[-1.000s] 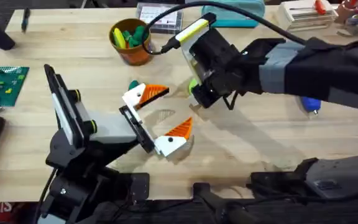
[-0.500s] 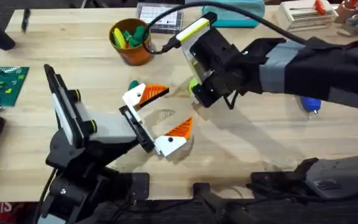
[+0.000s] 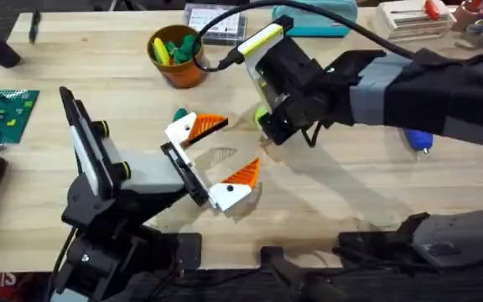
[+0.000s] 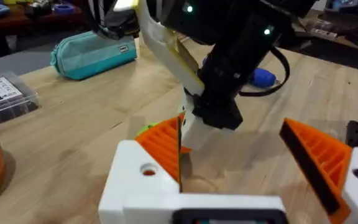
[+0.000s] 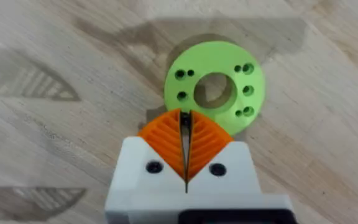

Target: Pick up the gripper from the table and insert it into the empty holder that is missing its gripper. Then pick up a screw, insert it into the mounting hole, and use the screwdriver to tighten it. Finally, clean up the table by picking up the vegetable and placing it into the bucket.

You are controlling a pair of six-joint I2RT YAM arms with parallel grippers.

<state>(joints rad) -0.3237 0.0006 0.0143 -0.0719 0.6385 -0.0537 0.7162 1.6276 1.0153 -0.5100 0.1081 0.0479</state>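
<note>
Right wrist view is showing the flat lime-green plastic ring with small paired holes around its round centre (image 5: 214, 89), lying on the pale jointed-plank wooden worktop (image 5: 55, 56) just beyond the right pincer (image 5: 186, 146), whose ribbed orange wedge pads are pressing together with a small dark screw between their tips. Overhead, the left pincer (image 3: 216, 164) is spreading its white, orange-padded fingers wide over bare wood, near the small round orange bucket with a yellowish rim (image 3: 177, 55).

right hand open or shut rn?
Shut. In the right wrist view the right hand's orange pads meet on a small dark screw, just short of the lime-green plastic ring lying flat on the table.
</note>
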